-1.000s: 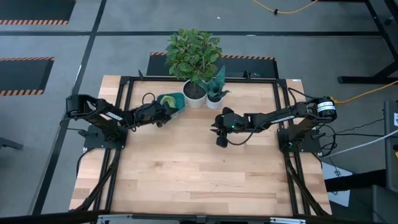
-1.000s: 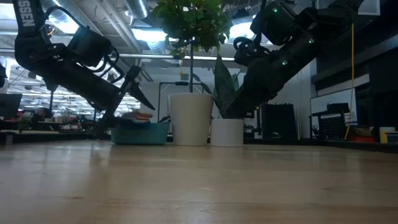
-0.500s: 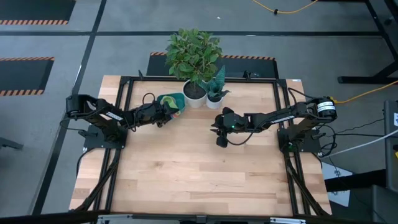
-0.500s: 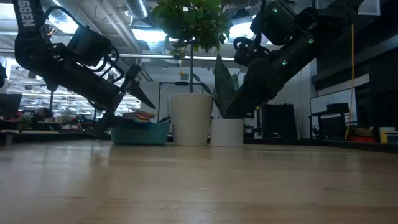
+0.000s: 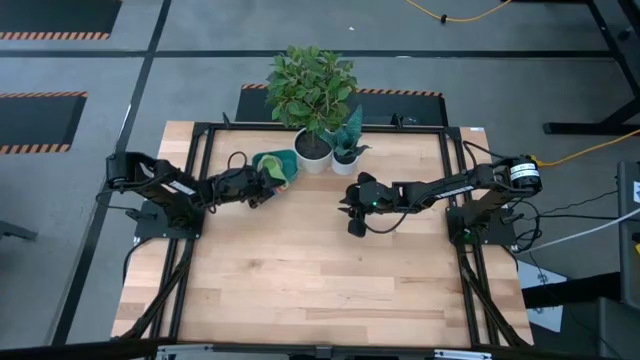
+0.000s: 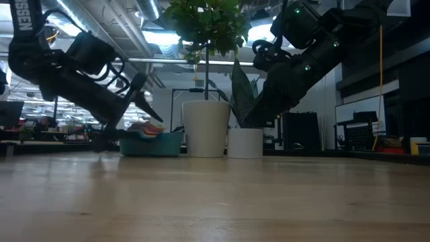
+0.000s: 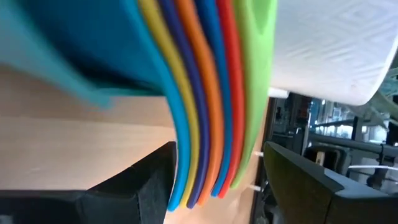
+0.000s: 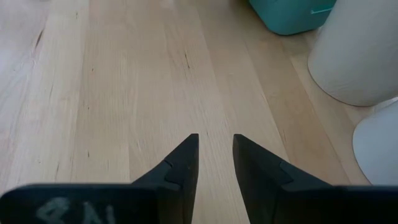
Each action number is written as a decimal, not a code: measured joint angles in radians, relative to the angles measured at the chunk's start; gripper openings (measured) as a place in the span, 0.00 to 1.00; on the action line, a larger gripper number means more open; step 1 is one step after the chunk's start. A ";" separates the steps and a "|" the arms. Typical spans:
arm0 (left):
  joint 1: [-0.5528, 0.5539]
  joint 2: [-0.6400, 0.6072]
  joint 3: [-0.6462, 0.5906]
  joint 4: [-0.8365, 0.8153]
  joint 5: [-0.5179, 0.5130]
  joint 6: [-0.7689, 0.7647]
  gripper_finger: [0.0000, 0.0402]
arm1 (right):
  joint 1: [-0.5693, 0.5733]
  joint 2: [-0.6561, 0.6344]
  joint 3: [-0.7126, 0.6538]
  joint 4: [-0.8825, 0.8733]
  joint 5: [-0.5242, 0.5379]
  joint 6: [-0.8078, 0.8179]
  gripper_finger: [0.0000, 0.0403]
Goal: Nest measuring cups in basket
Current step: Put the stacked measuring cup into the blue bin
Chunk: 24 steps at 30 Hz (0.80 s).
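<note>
Looking down on the counter, we see the left hand at the teal basket, which sits at the far side just left of the larger white plant pot. From the left wrist, the measuring cups show as a nested stack of coloured edges, with light blue, yellow, dark blue, orange, blue, red and green layered one against the next. Their handles run between the two spread fingers of that hand, which do not seem to press on them, though at this closeness we cannot be sure of contact.

The right hand hangs over the middle of the counter, well apart from the basket, its fingers a little parted and empty.

We judge the nesting done or nearly so, with the stack resting in the basket. The next move calls for drawing the left hand back along the handles without dragging the stack or tipping the basket.
</note>
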 joint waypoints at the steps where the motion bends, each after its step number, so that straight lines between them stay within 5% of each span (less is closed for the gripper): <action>1: 0.000 0.000 -0.010 0.008 0.012 0.000 0.59 | 0.000 0.000 0.000 0.000 0.000 0.000 0.26; 11: 0.000 0.000 -0.140 0.219 0.065 0.023 0.59 | 0.000 0.000 0.000 0.000 0.000 0.000 0.26; 24: 0.000 -0.012 -0.139 0.301 0.120 0.119 0.59 | 0.000 0.000 0.000 0.002 0.000 0.000 0.26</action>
